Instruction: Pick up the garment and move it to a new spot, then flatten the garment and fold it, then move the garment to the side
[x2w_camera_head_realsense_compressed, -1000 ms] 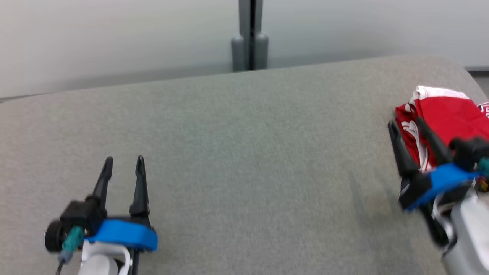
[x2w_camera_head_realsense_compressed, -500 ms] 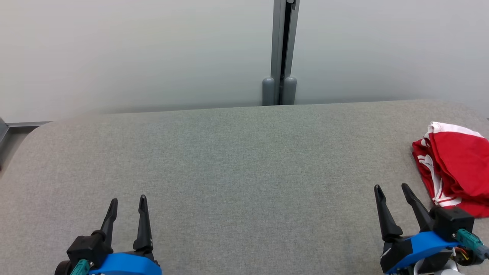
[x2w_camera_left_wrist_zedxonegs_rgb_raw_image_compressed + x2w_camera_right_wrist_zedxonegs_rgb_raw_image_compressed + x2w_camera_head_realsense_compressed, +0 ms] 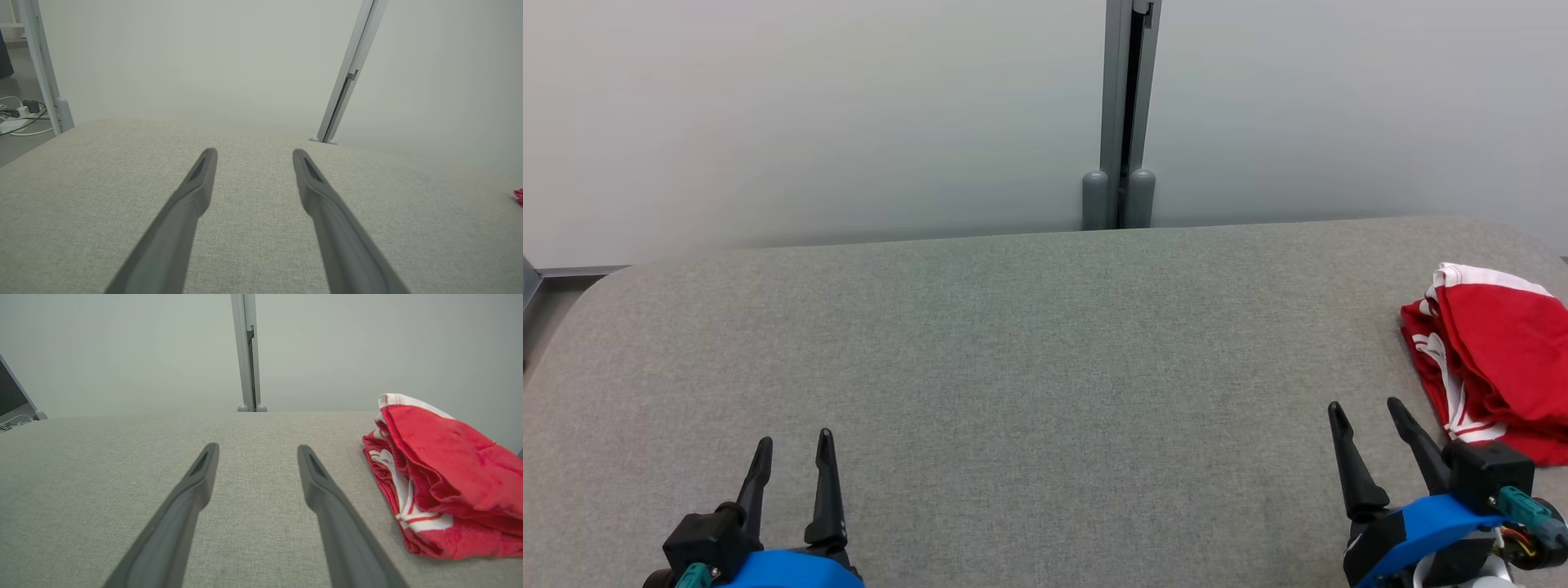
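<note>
Head view: you've got the garment (image 3: 1503,359), red with white trim, lying in a compact layered bundle at the right end of the grey padded table (image 3: 1013,343), partly cut off by the frame edge. The right gripper (image 3: 1363,404) sits just beside the garment on its near-left side, not touching, fingers spread wide with nothing between them. The left gripper (image 3: 794,438) is well apart from the garment, far across the table, also spread wide and empty. A grey post (image 3: 1127,114) stands behind the table, well left of the garment. Left wrist view: the left gripper's (image 3: 254,152) two fingers are parted over bare fabric, and the garment (image 3: 519,197) is just a red sliver at the far right edge. Right wrist view: the right gripper's (image 3: 257,446) fingers are parted and hold nothing, and the garment (image 3: 449,465) lies close on their right, stacked in folds with the white stripe showing along the near edge. Judging by that, the garment looks folded and set aside, so both arms are parked low, clear of it, probably to avoid disturbing the folds.
</note>
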